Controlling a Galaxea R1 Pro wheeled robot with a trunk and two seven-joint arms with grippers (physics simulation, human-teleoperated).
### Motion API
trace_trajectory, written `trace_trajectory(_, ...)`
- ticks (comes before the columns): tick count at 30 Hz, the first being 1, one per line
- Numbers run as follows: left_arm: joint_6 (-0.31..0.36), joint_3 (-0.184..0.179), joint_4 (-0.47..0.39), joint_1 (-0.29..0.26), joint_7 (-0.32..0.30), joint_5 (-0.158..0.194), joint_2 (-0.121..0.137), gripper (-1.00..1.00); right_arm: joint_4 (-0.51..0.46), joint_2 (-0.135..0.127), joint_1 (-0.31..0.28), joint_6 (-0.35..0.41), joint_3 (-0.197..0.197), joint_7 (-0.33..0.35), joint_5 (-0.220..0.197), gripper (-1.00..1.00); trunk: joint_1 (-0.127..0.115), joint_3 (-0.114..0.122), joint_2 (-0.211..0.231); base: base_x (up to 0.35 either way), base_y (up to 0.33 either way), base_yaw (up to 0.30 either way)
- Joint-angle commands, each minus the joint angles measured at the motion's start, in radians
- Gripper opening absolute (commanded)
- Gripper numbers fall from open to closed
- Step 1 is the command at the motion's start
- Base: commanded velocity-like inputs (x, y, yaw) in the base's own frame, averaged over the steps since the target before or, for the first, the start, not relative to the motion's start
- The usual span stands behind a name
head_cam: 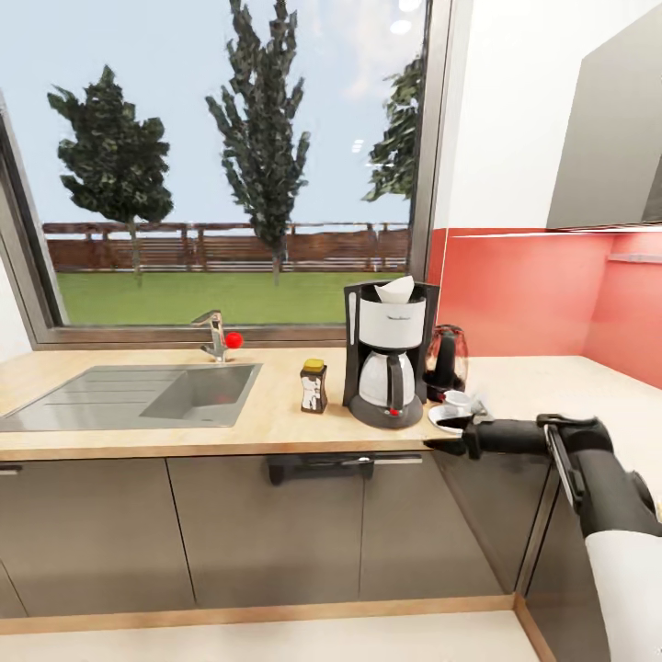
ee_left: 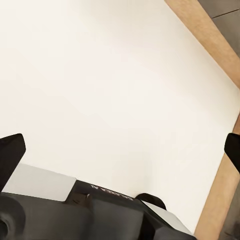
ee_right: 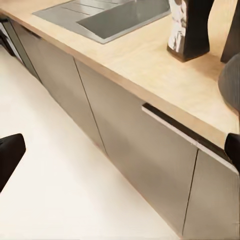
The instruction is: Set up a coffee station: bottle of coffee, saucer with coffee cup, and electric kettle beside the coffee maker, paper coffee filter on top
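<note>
Rightward, right gripper (head_cam: 439, 441) at countertop (head_cam: 276, 418) edge beside saucer (head_cam: 450, 418); both jaws released.

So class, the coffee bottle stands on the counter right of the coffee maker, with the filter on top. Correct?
Not quite. In the head view the bottle of coffee stands left of the coffee maker, toward the sink. The paper coffee filter does sit on top.

Big window (head_cam: 230, 165), red backsplash (head_cam: 533, 294)
</note>
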Motion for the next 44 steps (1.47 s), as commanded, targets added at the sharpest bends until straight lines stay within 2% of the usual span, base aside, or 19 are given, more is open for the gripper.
trace_trajectory(1,0.004,0.002,0.0,-0.001,-0.004,0.002,0.0,1.0,-0.011,0.01,0.02,0.01,-0.002,-0.001,0.007,1.0,0.0,-0.001,-0.001,0.0,0.0,0.0)
trace_trajectory(3,0.004,0.002,0.001,-0.001,-0.004,0.002,0.0,1.0,-0.018,0.03,0.074,0.008,0.0,-0.026,0.006,1.0,0.0,-0.001,-0.001,0.0,0.0,0.0)
trace_trajectory(8,0.003,0.002,0.001,-0.001,-0.004,0.002,-0.002,1.0,0.035,0.045,0.204,-0.017,0.0,-0.129,0.005,1.0,0.0,-0.001,-0.001,0.0,0.0,0.0)
trace_trajectory(9,0.003,0.002,0.002,-0.001,-0.004,0.002,-0.006,1.0,0.068,0.045,0.274,-0.067,-0.001,-0.158,0.006,1.0,0.0,-0.001,-0.001,0.0,0.0,0.0)
trace_trajectory(10,0.003,0.002,0.002,-0.001,-0.004,0.002,-0.008,1.0,0.092,0.044,0.31,-0.094,-0.002,-0.166,0.006,1.0,0.0,-0.001,-0.001,0.0,0.0,0.0)
trace_trajectory(12,0.003,0.002,0.002,-0.001,-0.004,0.002,-0.01,1.0,0.127,0.042,0.345,-0.122,-0.003,-0.174,0.007,1.0,0.0,-0.001,-0.001,0.0,0.0,0.0)
trace_trajectory(13,0.003,0.002,0.002,-0.001,-0.004,0.002,-0.012,1.0,0.199,0.037,0.392,-0.172,-0.005,-0.19,0.006,1.0,0.0,-0.001,-0.001,0.0,0.0,0.0)
trace_trajectory(14,0.003,0.002,0.002,-0.001,-0.004,0.002,-0.012,1.0,0.231,0.034,0.403,-0.192,-0.005,-0.199,0.006,1.0,0.0,-0.001,-0.001,0.0,0.0,0.0)
trace_trajectory(15,0.003,0.002,0.002,-0.001,-0.004,0.002,-0.013,1.0,0.463,0.002,0.435,-0.314,-0.006,-0.298,0.006,1.0,0.0,-0.001,-0.001,0.0,0.0,0.0)
trace_trajectory(16,0.003,0.002,0.002,-0.001,-0.004,0.002,-0.014,1.0,0.571,-0.011,0.441,-0.374,-0.006,-0.352,0.006,1.0,0.0,-0.001,-0.001,0.0,0.0,0.0)
trace_trajectory(17,0.003,0.002,0.002,-0.001,-0.004,0.002,-0.014,1.0,0.625,-0.016,0.443,-0.408,-0.005,-0.381,0.005,1.0,0.0,-0.001,-0.001,0.0,0.0,0.0)
trace_trajectory(18,0.003,0.002,0.002,-0.001,-0.004,0.002,-0.015,1.0,0.806,-0.028,0.448,-0.529,-0.003,-0.503,0.006,1.0,0.0,-0.001,-0.001,0.0,0.0,0.0)
trace_trajectory(19,0.003,0.002,0.002,-0.001,-0.004,0.002,-0.015,1.0,0.845,-0.03,0.449,-0.549,-0.003,-0.536,0.006,1.0,0.0,-0.001,-0.001,0.0,0.0,0.0)
trace_trajectory(20,0.003,0.002,0.002,0.0,-0.004,0.002,-0.015,1.0,0.972,-0.033,0.451,-0.596,-0.002,-0.694,0.006,1.0,0.0,-0.001,-0.001,0.0,0.0,0.0)
trace_trajectory(24,0.002,0.001,0.001,0.0,-0.004,0.002,-0.015,1.0,1.115,-0.029,0.453,-0.62,-0.002,-1.008,0.002,1.0,0.0,-0.001,-0.001,0.0,0.0,0.0)
trace_trajectory(28,-0.006,0.0,0.001,-0.001,-0.004,0.002,-0.015,1.0,1.154,-0.011,0.454,-0.627,-0.003,-1.205,0.002,1.0,0.0,-0.001,-0.001,0.0,0.0,0.0)
trace_trajectory(34,-0.01,-0.001,0.0,-0.001,-0.004,0.002,-0.017,1.0,1.166,0.001,0.454,-0.63,-0.003,-1.31,0.001,1.0,0.0,-0.001,-0.001,0.0,0.0,0.0)
trace_trajectory(35,-0.011,0.002,-0.001,0.0,-0.003,0.002,-0.031,1.0,1.166,0.011,0.454,-0.634,-0.003,-1.328,-0.003,1.0,0.0,-0.001,-0.001,0.0,0.0,0.0)
trace_trajectory(44,-0.011,0.001,-0.001,-0.001,-0.003,0.002,-0.054,1.0,1.167,0.086,0.454,-0.635,-0.005,-1.332,-0.005,1.0,0.0,-0.001,-0.001,0.0,0.0,0.0)
